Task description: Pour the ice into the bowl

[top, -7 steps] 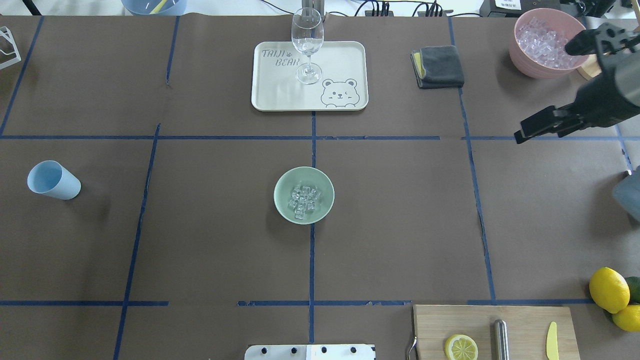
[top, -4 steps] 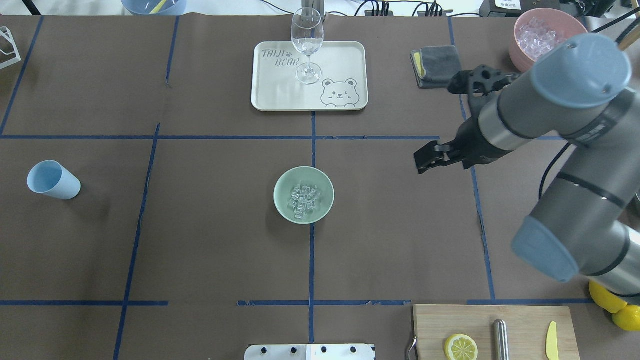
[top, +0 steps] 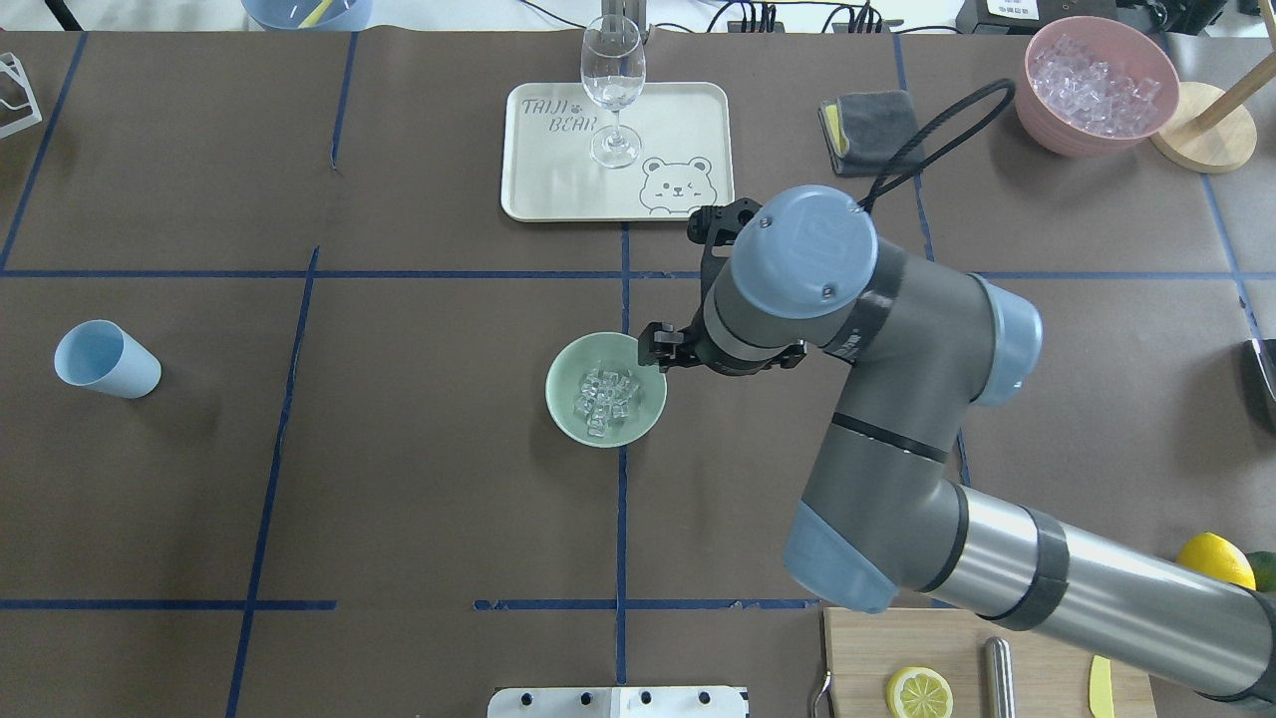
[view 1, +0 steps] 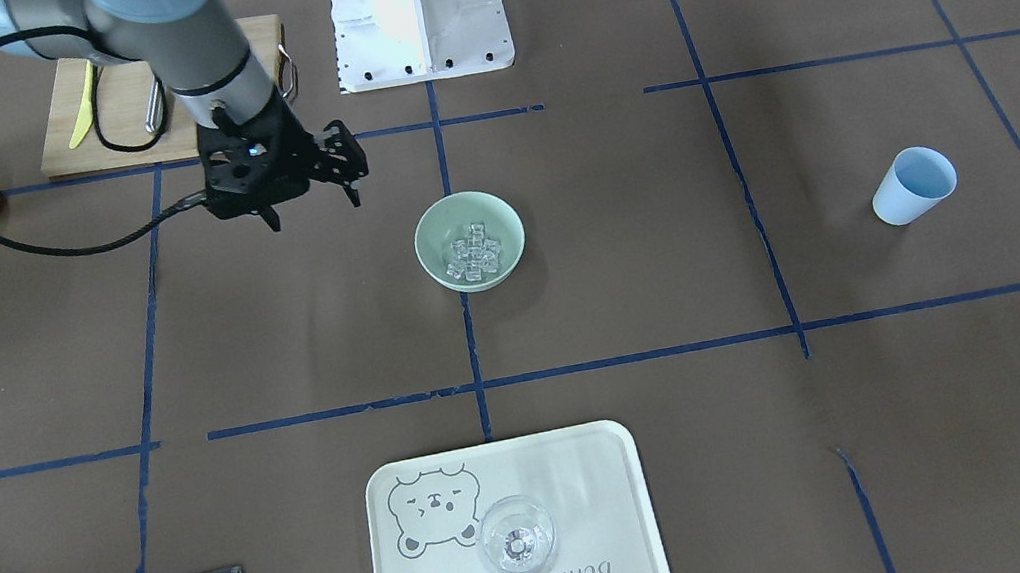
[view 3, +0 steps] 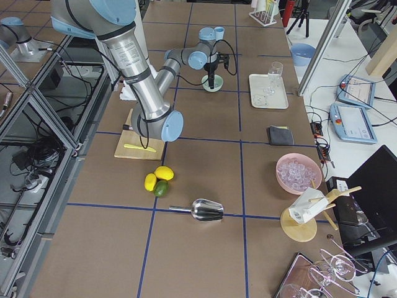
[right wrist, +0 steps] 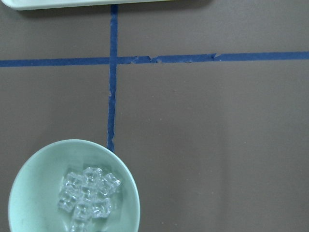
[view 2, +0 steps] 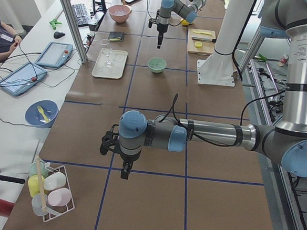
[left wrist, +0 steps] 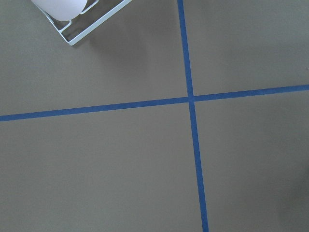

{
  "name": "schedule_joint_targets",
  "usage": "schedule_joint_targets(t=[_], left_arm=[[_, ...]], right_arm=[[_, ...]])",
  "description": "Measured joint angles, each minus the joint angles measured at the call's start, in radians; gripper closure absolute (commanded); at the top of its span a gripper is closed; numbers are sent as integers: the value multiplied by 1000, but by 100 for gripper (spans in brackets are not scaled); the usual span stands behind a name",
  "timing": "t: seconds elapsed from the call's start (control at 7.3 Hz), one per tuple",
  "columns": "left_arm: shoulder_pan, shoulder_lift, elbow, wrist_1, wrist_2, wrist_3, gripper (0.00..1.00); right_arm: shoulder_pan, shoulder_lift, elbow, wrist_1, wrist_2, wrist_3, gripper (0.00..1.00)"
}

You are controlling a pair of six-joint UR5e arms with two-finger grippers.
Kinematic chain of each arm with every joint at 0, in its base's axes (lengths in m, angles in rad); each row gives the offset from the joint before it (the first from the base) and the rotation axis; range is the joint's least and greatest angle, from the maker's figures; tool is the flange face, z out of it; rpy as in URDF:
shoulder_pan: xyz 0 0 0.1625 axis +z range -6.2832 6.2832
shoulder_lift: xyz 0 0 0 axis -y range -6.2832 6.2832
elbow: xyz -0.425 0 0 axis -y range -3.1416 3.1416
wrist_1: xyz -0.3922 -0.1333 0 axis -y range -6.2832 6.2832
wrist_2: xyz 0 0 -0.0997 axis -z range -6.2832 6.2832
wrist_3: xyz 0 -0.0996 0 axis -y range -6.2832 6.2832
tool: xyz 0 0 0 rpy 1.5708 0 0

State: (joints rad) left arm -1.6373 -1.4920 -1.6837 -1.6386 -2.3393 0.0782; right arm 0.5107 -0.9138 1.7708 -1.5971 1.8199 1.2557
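The pale mint-green bowl point(top: 568, 419) stands upright at the table's middle, and also shows in the front-facing view point(view 1: 437, 237) and the right wrist view point(right wrist: 34, 183). A heap of clear ice cubes point(top: 604, 397) lies in it point(view 1: 474, 249) point(right wrist: 87, 193). My right gripper point(view 1: 313, 211) hangs raised just beside the bowl, fingers down, open and empty; from overhead it point(top: 666, 357) overlaps the bowl's right rim. My left gripper point(view 2: 124, 171) hovers over bare table far from the bowl. It shows only in the exterior left view, empty, so I cannot tell whether it is open or closed.
A light blue cup point(top: 105, 359) stands upright at the left. A tray point(top: 688, 110) with a wine glass point(top: 612, 90) stands beyond the bowl. A grey cloth point(top: 872, 130) and a pink container of ice point(top: 1092, 85) are back right. A cutting board point(top: 1037, 638) and lemons point(top: 1211, 563) are front right.
My right arm has swung in from the right edge of the table to the bowl's right side. The bowl, ice and cup have not moved.
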Motion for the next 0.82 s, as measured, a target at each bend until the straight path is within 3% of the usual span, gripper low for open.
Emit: schedule_joint_targets(t=[0.14,0.41,0.68,0.82], left_arm=[[0,0,0,-1,0,0,0],[0,-1,0,-1,0,0,0],[0,-1,1,-1,0,0,0],[0,-1,1,-1,0,0,0]], right_arm=[[-23,29,-57,20,-19,31,14],[-54,43,-154,112,-59,50,24],[-64,44,-185,147,-73,52,93],[-63,45,-186,149,-72,52,100]])
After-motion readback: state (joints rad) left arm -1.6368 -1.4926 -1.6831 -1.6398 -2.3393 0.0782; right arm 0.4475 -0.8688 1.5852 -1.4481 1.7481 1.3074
